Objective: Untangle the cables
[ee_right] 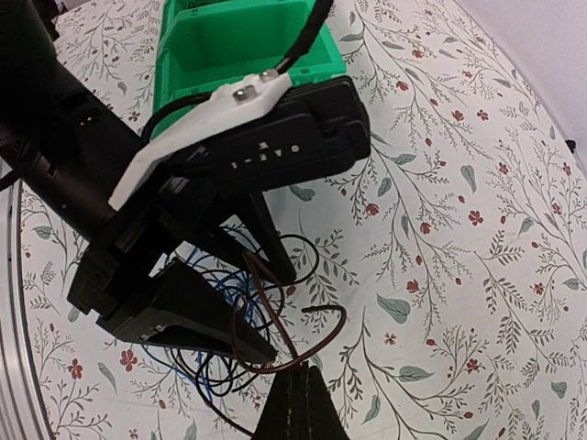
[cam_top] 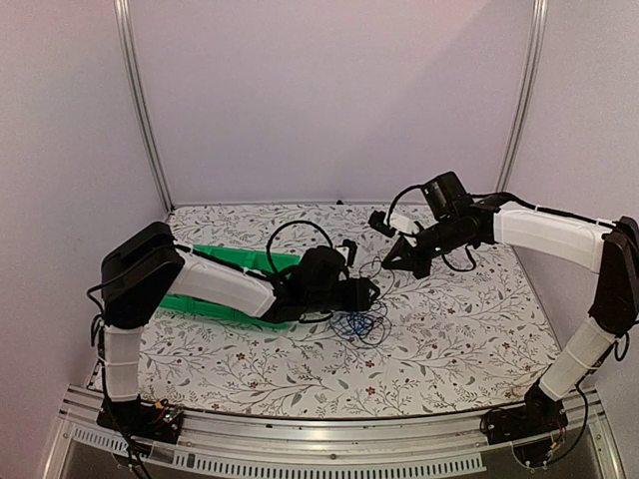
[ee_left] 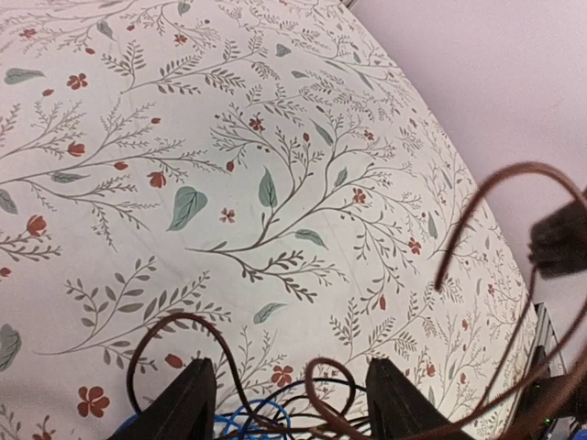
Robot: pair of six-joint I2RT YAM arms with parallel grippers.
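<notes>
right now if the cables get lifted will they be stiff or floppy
Probably floppy: the cables lie in loose loops. Likely light, being so thin. Strands cross, so they may rise as one clump.

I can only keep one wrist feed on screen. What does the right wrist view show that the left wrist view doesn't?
Only the right wrist view: the green bin, the left gripper seen from outside with its jaws apart over the snarl, and the right gripper, shut with a dark strand running into its tip. Only the left wrist view: a tall strand arching up in front of the wall. Both: the floral tablecloth and the blue and dark cables.
</notes>
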